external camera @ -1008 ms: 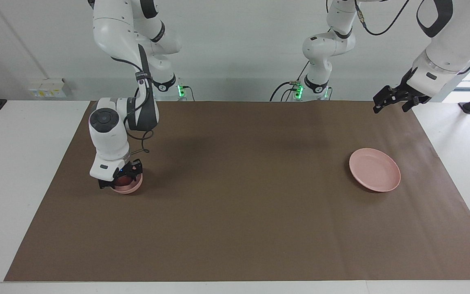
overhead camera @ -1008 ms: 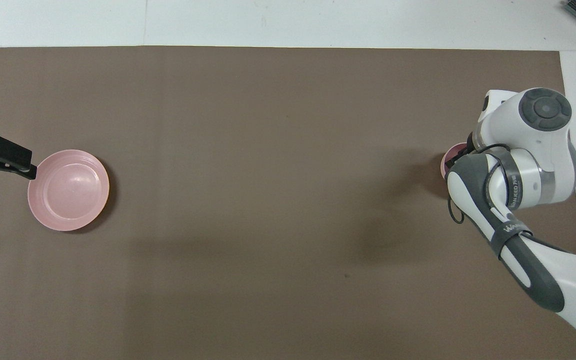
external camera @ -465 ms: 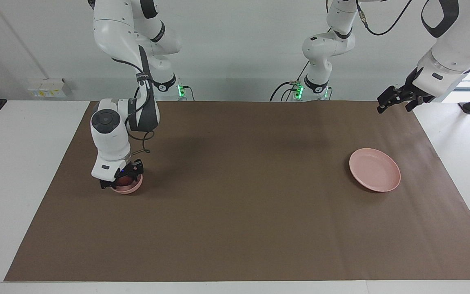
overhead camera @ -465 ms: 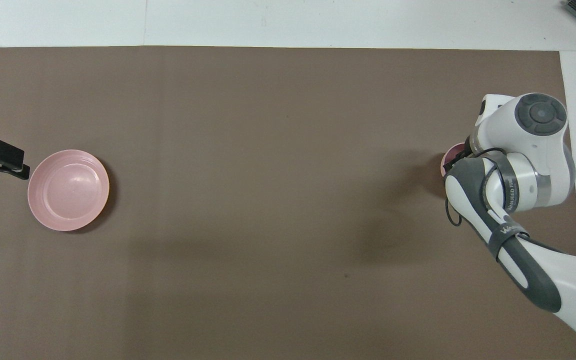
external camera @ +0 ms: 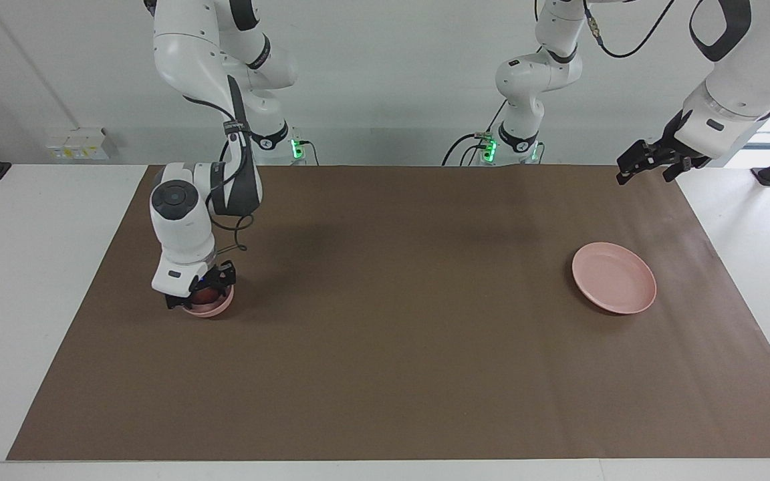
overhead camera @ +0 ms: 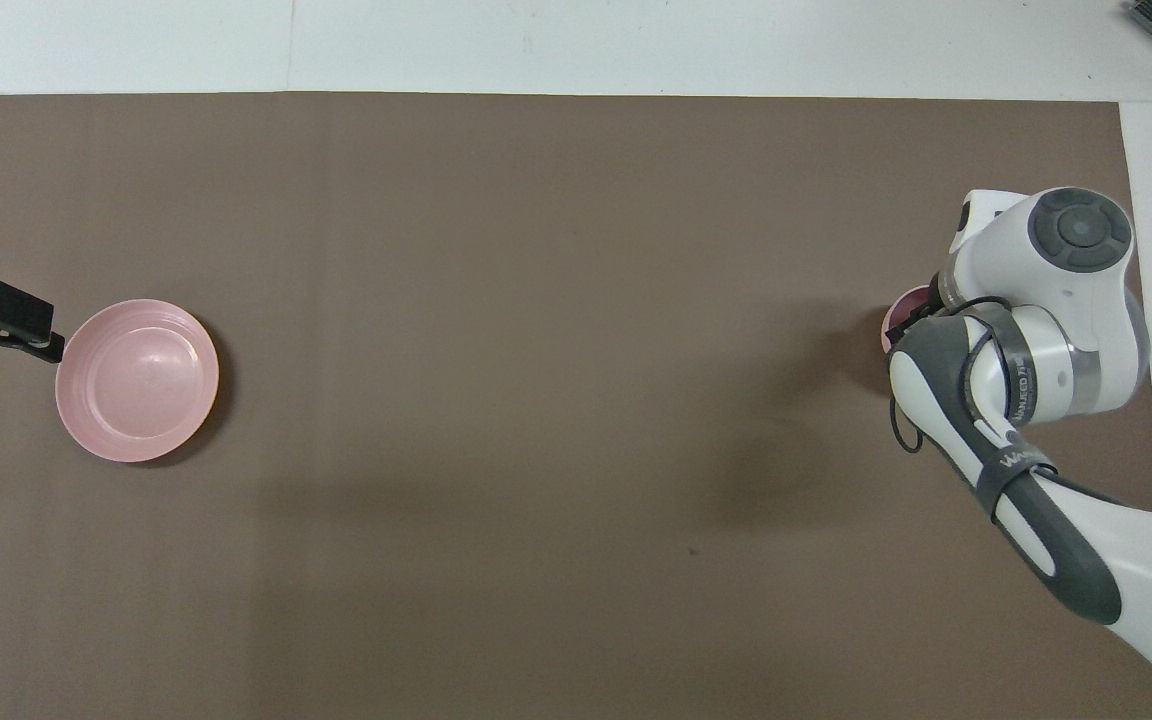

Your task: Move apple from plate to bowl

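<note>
Over at the right arm's end of the table, the right gripper (external camera: 202, 294) is reaching down into the mouth of the bowl (external camera: 214, 309), its fingers straddling the apple (external camera: 205, 293). From where I am standing the apple is showing only as a dark red patch between the black fingers, down at the level of the bowl's rim, so it is sitting in or just at the top of the bowl rather than on the plate. I cannot tell whether the fingers are clamping the apple or standing a little off it. From above, the arm's white wrist is covering nearly everything, and only a sliver of the bowl (overhead camera: 904, 312) is peeking out beside it.

The plate (external camera: 614, 278) is lying toward the left arm's end of the brown mat (external camera: 398, 334), well apart from the bowl, with nothing on it; from above its pale pink face (overhead camera: 137, 380) is showing plain and bare.

The left gripper (external camera: 640, 167) is waiting up in the air over the corner of the mat at its own end, near the plate but not touching it. From overhead the left gripper (overhead camera: 1, 322) is appearing just beside the plate's rim, though the facing view is showing it raised and well clear. Its fingers are parted.
</note>
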### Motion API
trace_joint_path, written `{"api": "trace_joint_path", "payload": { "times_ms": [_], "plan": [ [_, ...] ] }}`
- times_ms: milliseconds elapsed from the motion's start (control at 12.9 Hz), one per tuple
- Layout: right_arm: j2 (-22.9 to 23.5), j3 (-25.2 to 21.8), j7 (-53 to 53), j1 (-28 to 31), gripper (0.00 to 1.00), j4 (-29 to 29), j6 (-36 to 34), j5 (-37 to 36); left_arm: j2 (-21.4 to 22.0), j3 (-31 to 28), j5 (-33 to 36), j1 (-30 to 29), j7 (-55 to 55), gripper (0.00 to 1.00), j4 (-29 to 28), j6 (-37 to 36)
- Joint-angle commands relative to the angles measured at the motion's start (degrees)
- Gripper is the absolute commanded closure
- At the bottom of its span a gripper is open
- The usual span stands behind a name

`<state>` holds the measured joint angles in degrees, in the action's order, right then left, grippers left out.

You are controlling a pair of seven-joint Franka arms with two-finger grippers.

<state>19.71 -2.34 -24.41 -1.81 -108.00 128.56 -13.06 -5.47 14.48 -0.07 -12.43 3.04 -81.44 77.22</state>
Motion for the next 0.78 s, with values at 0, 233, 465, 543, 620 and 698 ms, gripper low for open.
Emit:
{"api": "trace_joint_path", "payload": {
  "times_ms": [0, 233, 465, 543, 620, 698],
  "plan": [
    [-0.02, 0.23, -0.02, 0.49, 0.10, -0.46, 1.25, -1.44, 0.64, -10.82, -0.28, 10.44, -0.40, 0.00, -0.12, -0.40],
    [-0.02, 0.23, -0.11, 0.49, 0.00, -0.29, 1.17, -1.44, 1.87, -13.77, -0.81, 13.13, -0.32, 0.00, -1.36, 0.39],
    [-0.46, 0.31, -0.02, 0.40, 0.00, 0.68, 0.03, -1.09, 1.87, -13.77, -0.81, 13.66, -0.58, 0.00, -1.53, 0.92],
    [-1.07, 0.31, 0.07, 0.40, 0.00, 0.94, -0.67, -0.48, 1.87, -13.77, -0.81, 13.66, -0.67, 0.00, -1.36, 0.92],
    [-2.21, 0.40, 1.55, 0.49, 0.00, 1.64, -1.81, -0.21, 1.96, -13.77, -0.81, 13.75, -0.75, 0.00, -1.70, 0.92],
    [-3.35, 0.58, 4.26, 0.49, 0.00, 2.17, -3.04, -0.21, 2.04, -13.69, -0.81, 13.66, -1.36, 0.00, -1.88, 1.18]
  ]
}}
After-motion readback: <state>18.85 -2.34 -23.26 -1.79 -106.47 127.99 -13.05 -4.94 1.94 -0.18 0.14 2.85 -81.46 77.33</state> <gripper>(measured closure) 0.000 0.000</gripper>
